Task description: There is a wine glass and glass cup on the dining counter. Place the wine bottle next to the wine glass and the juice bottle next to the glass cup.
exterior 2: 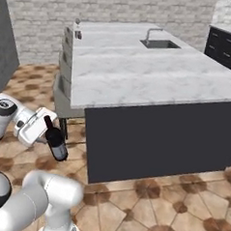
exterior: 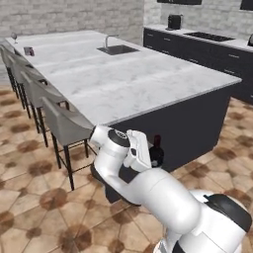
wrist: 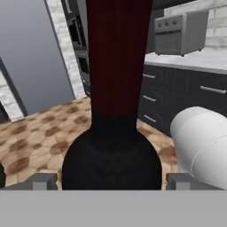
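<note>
End effector (exterior 2: 47, 132) clamps wine bottle (exterior 2: 55, 139), tilted, off the floor, beside dining counter (exterior 2: 139, 75)

A white marble tabletop (exterior: 133, 84) with grey veins tops a dark island base on a brown tiled floor (exterior: 29, 207). A sink (exterior: 117, 49) with a faucet (exterior: 106, 39) is set into its far half. At the far corner, a wine glass (exterior: 14, 37) stands near the edge, with a small dark item (exterior: 28, 51), too small to identify, close by. Grey stools (exterior: 64, 126) line one long side.
</note>
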Robot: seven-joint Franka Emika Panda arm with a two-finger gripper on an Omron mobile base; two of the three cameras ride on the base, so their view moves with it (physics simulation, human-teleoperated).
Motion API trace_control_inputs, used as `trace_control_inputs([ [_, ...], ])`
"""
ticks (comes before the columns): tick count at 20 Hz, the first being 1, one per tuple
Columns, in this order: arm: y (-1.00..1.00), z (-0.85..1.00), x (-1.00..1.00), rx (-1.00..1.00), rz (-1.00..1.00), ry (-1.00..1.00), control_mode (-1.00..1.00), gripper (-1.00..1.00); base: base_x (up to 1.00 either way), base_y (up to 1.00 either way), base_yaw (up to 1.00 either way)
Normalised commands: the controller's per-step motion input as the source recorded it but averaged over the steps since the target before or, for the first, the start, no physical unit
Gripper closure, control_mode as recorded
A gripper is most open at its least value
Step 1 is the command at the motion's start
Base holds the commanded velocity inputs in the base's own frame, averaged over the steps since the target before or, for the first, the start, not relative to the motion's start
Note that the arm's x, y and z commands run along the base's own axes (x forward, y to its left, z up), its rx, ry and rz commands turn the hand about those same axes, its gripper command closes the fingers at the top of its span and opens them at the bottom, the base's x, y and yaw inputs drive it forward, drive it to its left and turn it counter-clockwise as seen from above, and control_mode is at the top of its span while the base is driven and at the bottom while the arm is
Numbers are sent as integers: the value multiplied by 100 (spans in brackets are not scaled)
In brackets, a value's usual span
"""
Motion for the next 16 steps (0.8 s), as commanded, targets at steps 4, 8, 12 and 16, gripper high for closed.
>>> trace_control_inputs([
  [4,0,0,0,0,0,0,100,100,51,79,0],
  [8,0,0,0,0,0,0,100,100,49,81,0],
  [12,0,0,0,0,0,0,100,100,48,83,0],
  [16,0,0,0,0,0,0,100,100,50,82,0],
])
